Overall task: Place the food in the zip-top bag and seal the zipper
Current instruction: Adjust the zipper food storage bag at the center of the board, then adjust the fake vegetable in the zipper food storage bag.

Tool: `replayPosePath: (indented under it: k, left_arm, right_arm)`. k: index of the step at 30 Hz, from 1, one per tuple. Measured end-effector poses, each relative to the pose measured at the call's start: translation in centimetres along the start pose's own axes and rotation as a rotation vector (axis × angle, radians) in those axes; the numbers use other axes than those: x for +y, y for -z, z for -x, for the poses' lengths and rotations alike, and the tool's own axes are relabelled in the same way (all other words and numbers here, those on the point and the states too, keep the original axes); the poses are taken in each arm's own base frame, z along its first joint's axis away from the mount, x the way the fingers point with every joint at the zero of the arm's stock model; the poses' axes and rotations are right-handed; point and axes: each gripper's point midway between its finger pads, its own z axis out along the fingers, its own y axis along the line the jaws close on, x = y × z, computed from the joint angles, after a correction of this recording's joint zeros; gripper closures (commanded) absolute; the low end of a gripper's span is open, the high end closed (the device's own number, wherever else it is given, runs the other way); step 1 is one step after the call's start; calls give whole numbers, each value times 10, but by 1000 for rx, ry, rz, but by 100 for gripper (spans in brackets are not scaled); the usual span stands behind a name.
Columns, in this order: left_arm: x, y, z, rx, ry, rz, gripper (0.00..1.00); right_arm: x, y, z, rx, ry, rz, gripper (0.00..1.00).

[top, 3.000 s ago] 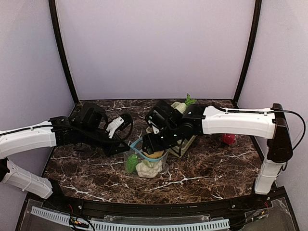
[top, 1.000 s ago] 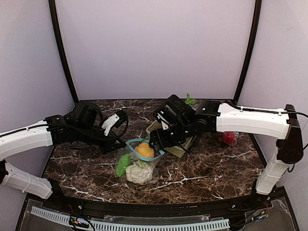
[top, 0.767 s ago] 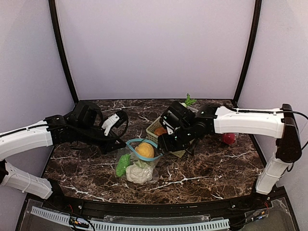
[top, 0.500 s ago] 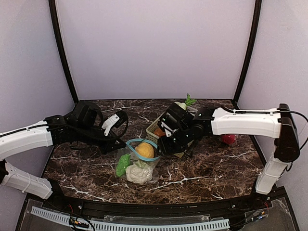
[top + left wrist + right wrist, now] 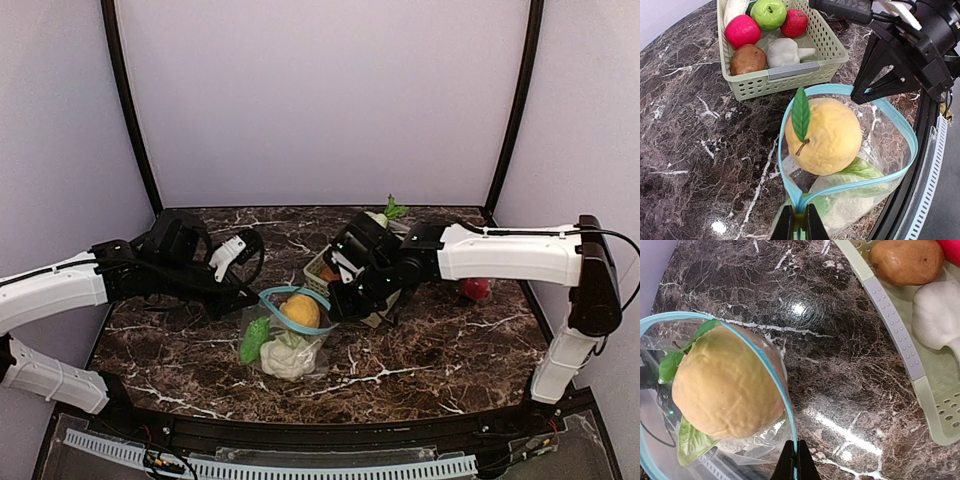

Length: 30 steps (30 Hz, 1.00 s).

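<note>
Yellow fruit (image 5: 725, 385) sits in bag (image 5: 752, 442) beside right claw (image 5: 795, 462).

High rear view, two close downward wrist views, apparently sharing bag (image 5: 880, 145)

Bag open, three pieces inside!
The zip-top bag (image 5: 855, 186) gapes, blue zipper unsealed; a yellow fruit (image 5: 825, 135) (green leaf on top) sits over the cauliflower (image 5: 285, 358) and a green vegetable (image 5: 252, 342). The rest sits in the basket (image 5: 765, 86), one red piece (image 5: 475, 289) apart at right.
</note>
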Motion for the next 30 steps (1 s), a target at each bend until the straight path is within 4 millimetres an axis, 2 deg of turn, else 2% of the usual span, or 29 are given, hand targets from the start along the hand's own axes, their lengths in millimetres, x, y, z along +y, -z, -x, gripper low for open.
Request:
replayPosePath:
  k: [3, 10, 13, 19, 20, 22, 24, 27, 30]
  left_arm:
    - [3, 5, 1, -16, -13, 22, 99]
    - [0, 13, 9, -56, -28, 20, 99]
    - [0, 11, 11, -65, -29, 14, 99]
    - [-1, -3, 7, -33, -23, -13, 99]
    - [-2, -6, 5, -25, -21, -18, 99]
    - [-3, -13, 1, -4, -15, -34, 99]
    - [-4, -18, -2, 14, -10, -48, 99]
    - [-7, -22, -5, 28, -7, -70, 99]
    - [-12, -23, -6, 30, -13, -89, 99]
  right_arm:
    - [1, 15, 10, -37, 18, -19, 100]
    - [22, 86, 44, -215, 65, 34, 100]
    - [17, 89, 43, -219, 65, 11, 100]
    - [-9, 69, 29, -156, 54, -110, 100]
    - [-13, 66, 28, -150, 52, -132, 97]
    - [-20, 62, 25, -138, 48, -166, 88]
    - [-25, 57, 22, -123, 41, -185, 70]
    - [-27, 54, 19, -108, 49, -193, 39]
    - [-23, 53, 20, -111, 65, -173, 18]
